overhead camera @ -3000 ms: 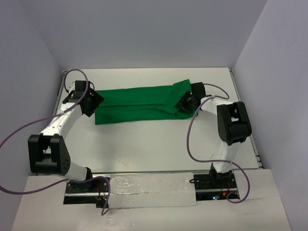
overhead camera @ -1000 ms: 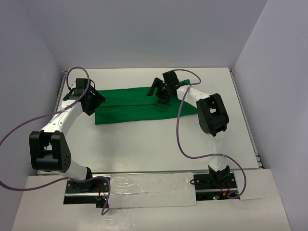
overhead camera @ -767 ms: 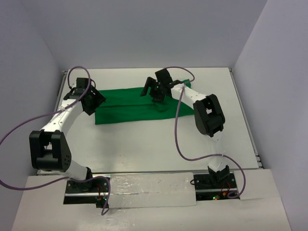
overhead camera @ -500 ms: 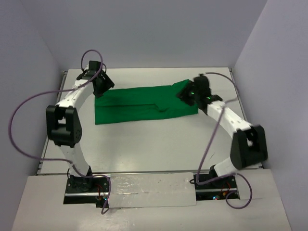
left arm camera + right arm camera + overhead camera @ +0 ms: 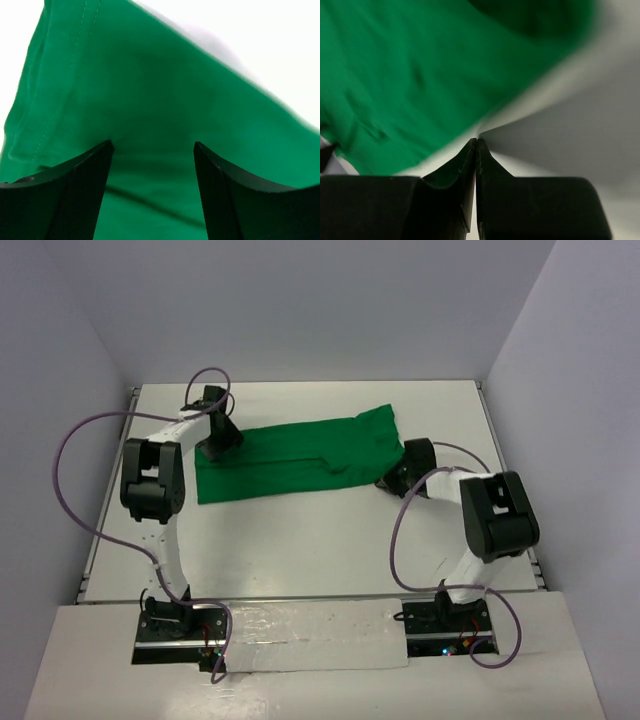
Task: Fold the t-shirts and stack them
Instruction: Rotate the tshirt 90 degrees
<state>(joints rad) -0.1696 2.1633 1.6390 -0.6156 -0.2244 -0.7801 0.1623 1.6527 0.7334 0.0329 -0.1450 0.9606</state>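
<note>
Folding stage. The bright green short-sleeved cloth t-shirt [image 5: 290, 455] lies as a long band on the far half of the white counter [image 5: 300, 540]. The left gripper [image 5: 152, 145] hovers open over its left end. The right gripper [image 5: 476, 140] is closed at the near right edge, apparently empty. The next move probably calls for pinching both ends. Purple cables [image 5: 75, 460] loop aside, blocking nothing.

White arm links [image 5: 168, 555], black joints [image 5: 150, 480]; purple cables [image 5: 57, 472] (loosely looped); black bases [image 5: 178, 623].
</note>
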